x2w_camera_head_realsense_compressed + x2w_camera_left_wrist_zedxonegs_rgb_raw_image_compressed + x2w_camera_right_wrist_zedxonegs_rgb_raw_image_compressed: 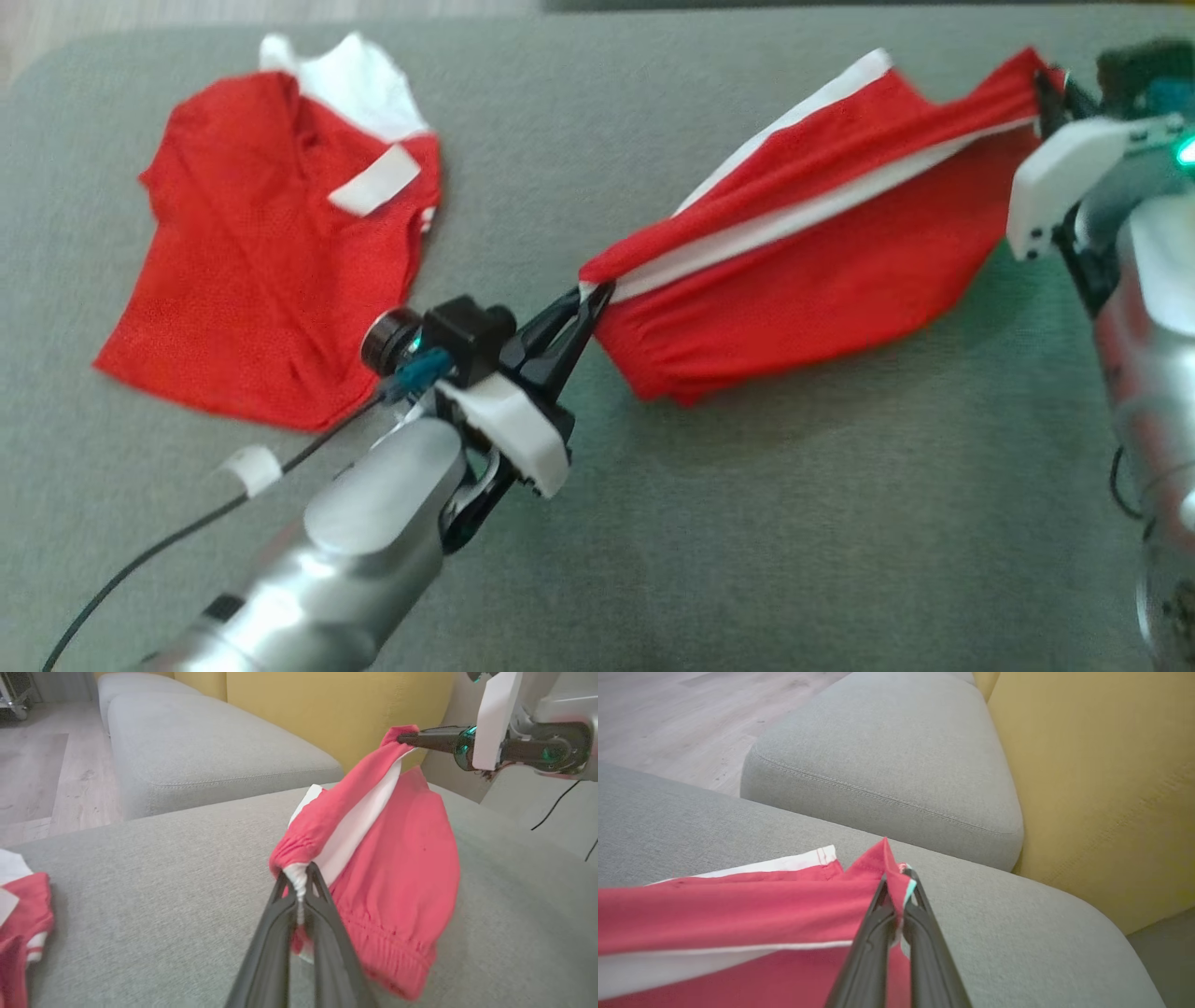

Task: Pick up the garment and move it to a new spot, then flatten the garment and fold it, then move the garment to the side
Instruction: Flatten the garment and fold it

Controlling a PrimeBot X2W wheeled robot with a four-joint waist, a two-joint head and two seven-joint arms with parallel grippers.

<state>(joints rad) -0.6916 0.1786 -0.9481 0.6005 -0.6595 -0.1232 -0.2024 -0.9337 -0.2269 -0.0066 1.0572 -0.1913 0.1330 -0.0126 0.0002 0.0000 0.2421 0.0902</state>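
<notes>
The garment (803, 271) is a pair of red shorts with a white side stripe, stretched in the air between both grippers above the grey cushion (747, 523). My left gripper (597, 291) is shut on its elastic waistband corner, seen close up in the left wrist view as the left gripper (299, 882) pinching white and red cloth of the garment (402, 858). My right gripper (1047, 86) is shut on the opposite corner at the upper right; in the right wrist view the right gripper (896, 882) clamps a red peak of the garment (738, 919). The cloth sags toward the cushion between them.
A red and white shirt (271, 243) lies flat on the cushion at the left. A second grey cushion (887, 760) and a yellow sofa back (1101, 788) stand beyond. Wooden floor (37, 774) lies past the cushion edge. A black cable (187, 532) trails from my left arm.
</notes>
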